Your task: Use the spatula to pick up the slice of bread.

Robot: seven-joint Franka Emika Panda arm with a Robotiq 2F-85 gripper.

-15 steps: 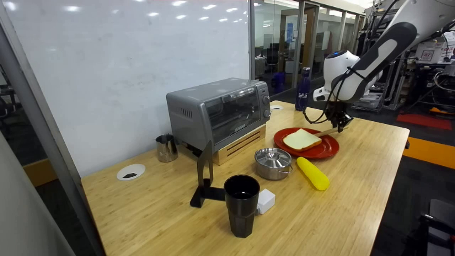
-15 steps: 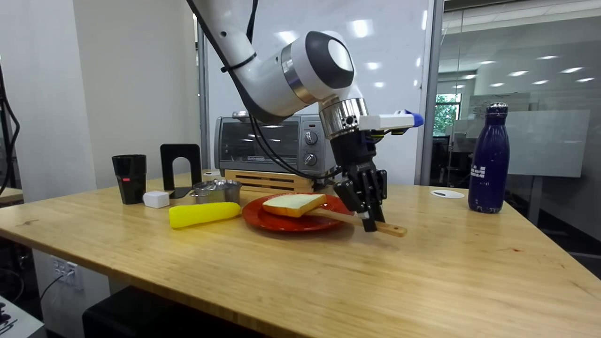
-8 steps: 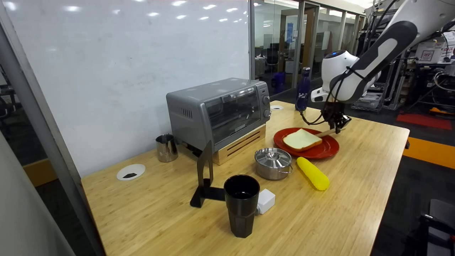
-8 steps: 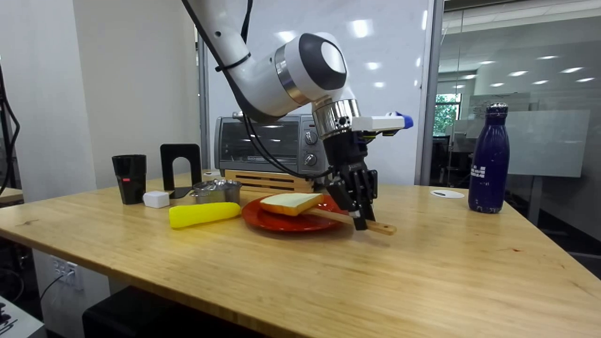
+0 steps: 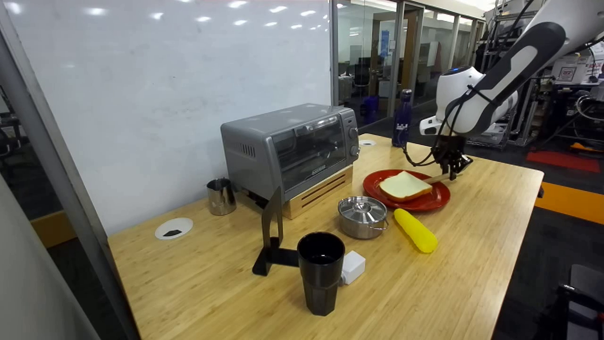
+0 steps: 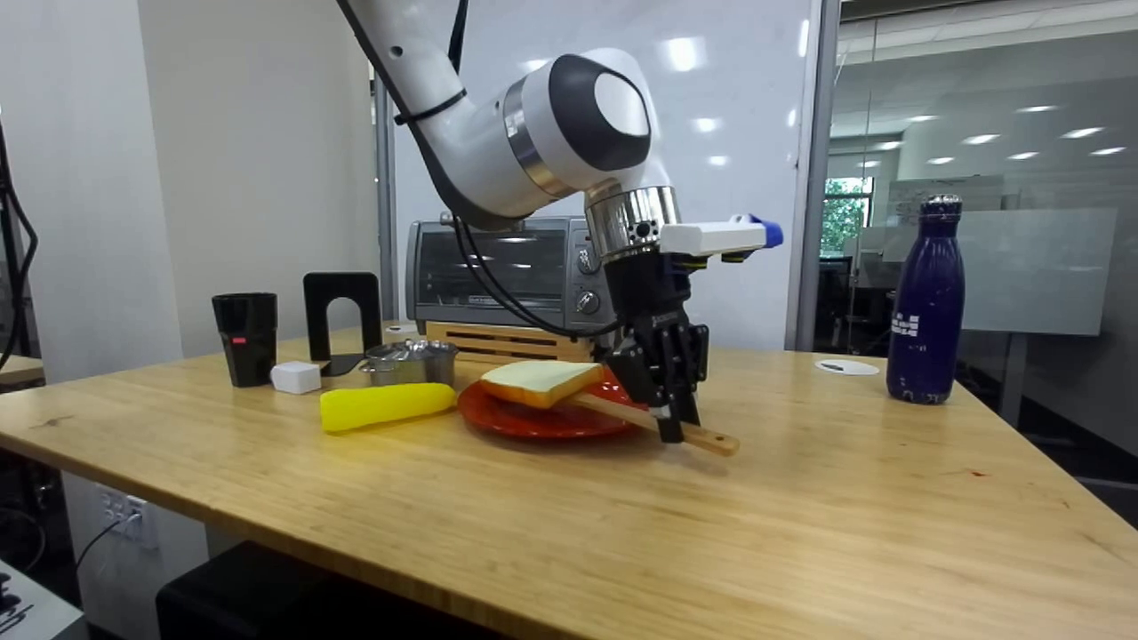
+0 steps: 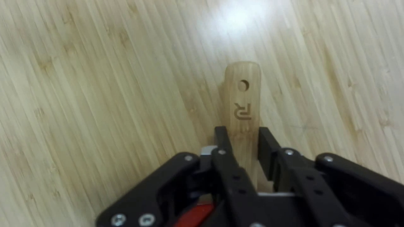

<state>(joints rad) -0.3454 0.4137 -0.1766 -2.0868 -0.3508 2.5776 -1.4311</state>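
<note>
While the white arm [image 6: 484,151] leans over the wooden surface [image 6: 551,507], its black end effector [image 7: 243,135] points down and holds the spatula [image 6: 618,411] by the handle [image 7: 243,101]. In the wrist view, the fingers [image 7: 267,143] pinch the handle from both sides, with just the wood between them. The end of the handle, which has a round hole and a carved mark, pokes out past the end effector. The other way, the spatula slants from the end effector over to the slice of bread [image 5: 405,185] and goes in under its edge. The flat blade is hidden there. The bread is near the end effector, over the red plate [image 5: 440,196], and I can't tell if it touches the plate. The plate's rim is just beside the end effector. Just above the end effector, a white box [image 6: 711,238] with a blue tip sticks out.

Across the plate from the end effector lie a long yellow thing [image 5: 416,231] and a shiny pot [image 5: 362,223] with its lid on. Farther off from the end effector are a small white block [image 5: 354,267], a tall black cup [image 5: 322,283] and a black bookend [image 6: 340,286]. In an exterior view, a gray toaster oven [image 6: 533,262] is behind the end effector, on a slatted wooden stand [image 6: 507,342]. A metal cup [image 5: 221,198] is well apart from the end effector, past the oven. A blue bottle [image 6: 927,311] stands up straight, to the right of the end effector in an exterior view.
</note>
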